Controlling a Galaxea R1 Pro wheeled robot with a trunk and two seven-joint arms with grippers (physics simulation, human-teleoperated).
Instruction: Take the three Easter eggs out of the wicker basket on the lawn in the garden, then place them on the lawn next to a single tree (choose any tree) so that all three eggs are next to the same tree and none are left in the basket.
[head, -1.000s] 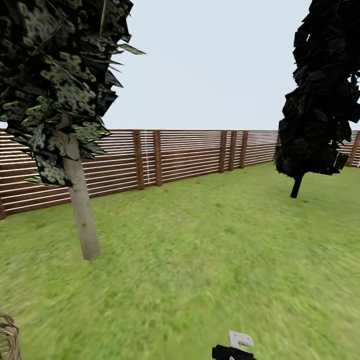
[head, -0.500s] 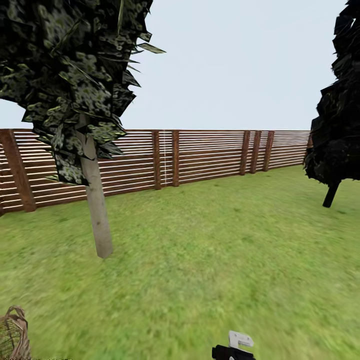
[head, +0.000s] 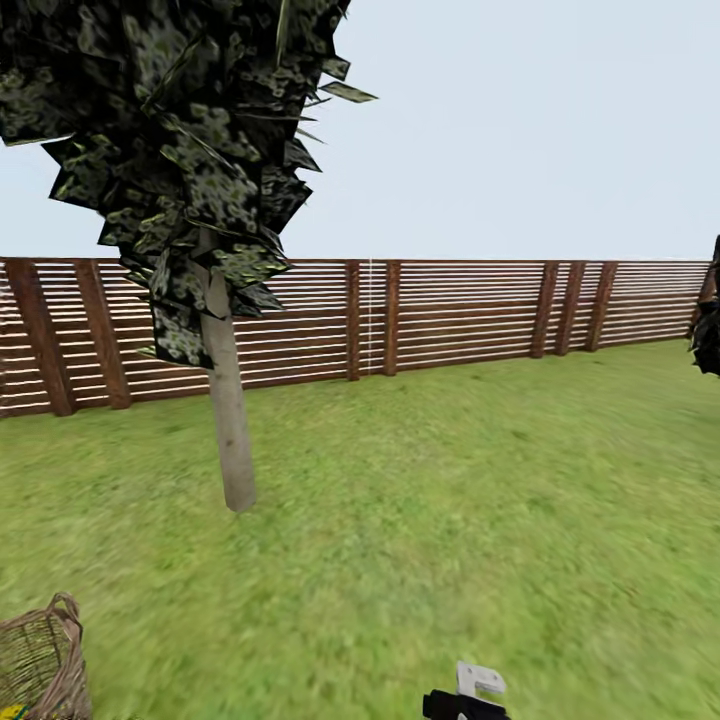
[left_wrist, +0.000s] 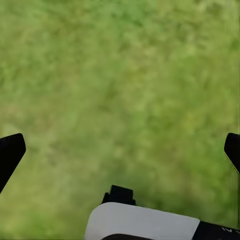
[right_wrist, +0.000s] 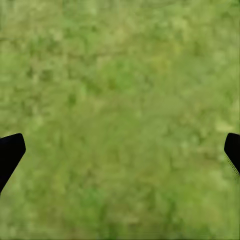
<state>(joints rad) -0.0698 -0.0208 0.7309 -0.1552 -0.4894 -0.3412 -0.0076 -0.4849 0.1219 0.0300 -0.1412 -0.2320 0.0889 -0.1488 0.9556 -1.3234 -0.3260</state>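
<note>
Left gripper (left_wrist: 120, 150) gapes over lawn (left_wrist: 120, 65); head view adds wicker basket (head: 45, 655), apparently egg-bearing.

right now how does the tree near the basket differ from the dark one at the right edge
The tree near the basket shows a pale bare trunk; of the dark tree only black foliage shows. The near tree's leaves are speckled whitish-green; the dark tree's are plain black. The near tree stands mostly in view, its top cut off; the dark tree is cut by the frame's right edge. Both stand on the lawn.

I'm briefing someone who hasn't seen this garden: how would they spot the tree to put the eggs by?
Start at the slatted brown fence along the far edge of the lawn. In front of its left stretch stands the tree. Its bare, pale grey-tan trunk and whitish-speckled green foliage set it apart from the all-black tree at the right edge.
</note>
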